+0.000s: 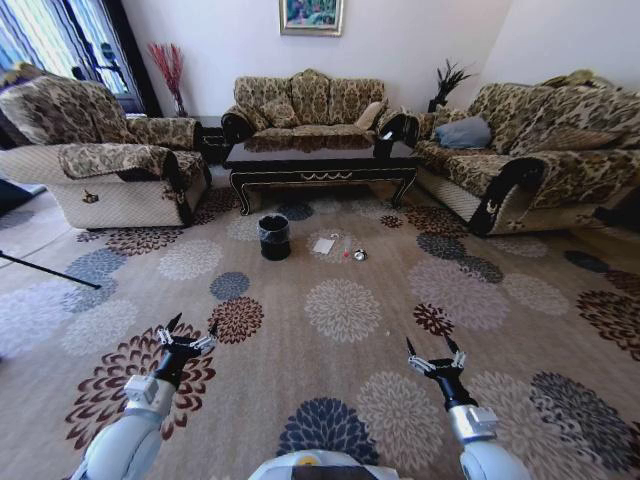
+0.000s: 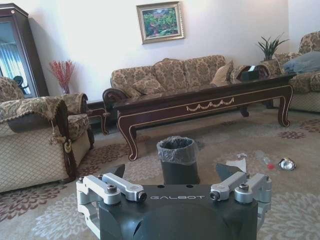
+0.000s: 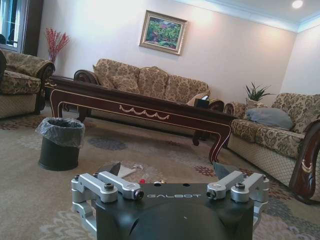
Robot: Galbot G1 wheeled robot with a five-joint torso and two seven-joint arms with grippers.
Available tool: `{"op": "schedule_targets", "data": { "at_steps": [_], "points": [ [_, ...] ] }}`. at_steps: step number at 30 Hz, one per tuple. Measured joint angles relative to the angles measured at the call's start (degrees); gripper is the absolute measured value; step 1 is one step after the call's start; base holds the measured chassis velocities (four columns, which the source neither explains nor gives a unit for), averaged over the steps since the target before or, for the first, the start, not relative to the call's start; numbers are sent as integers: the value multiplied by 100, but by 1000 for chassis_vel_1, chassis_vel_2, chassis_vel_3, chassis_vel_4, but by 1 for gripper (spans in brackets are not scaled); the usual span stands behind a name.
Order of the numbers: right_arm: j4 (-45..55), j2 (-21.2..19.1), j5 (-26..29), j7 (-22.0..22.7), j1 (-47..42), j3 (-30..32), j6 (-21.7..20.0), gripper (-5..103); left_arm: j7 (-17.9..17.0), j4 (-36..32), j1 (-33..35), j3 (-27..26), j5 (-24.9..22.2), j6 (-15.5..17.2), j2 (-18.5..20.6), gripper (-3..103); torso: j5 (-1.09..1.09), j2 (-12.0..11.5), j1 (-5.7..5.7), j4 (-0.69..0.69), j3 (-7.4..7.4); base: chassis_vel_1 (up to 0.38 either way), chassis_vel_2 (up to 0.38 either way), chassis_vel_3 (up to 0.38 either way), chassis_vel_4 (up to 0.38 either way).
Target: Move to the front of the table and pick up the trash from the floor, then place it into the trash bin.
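Lying at twelve o'clock, well ahead of both spread-fingered grippers, left gripper (image 1: 186, 334) and right gripper (image 1: 434, 353), the trash (image 1: 325, 245) sits just right of the trash bin (image 1: 273, 237).

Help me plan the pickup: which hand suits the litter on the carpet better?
Neither clearly: both are far off. Perhaps the right hand, since the flat white paper piece lies right of the round black lined bin, the left hand leftward.

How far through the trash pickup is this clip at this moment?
Barely begun. Done: nothing; the white paper and small bottle lie on the carpet beside the black trash bin, before the coffee table. In hand: nothing; left hand and right hand open, far short. Left: approach, pickup, binning.
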Motion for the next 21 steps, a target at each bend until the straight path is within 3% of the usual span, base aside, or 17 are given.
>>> {"op": "schedule_targets", "data": {
  "at_steps": [21],
  "points": [
    [-79, 7, 21, -40, 59, -23, 11, 100, -44, 96, -67, 12, 103, -15, -135, 100, 0, -491, -162, 0, -328, 0, 0, 0, 0]
  ]
}}
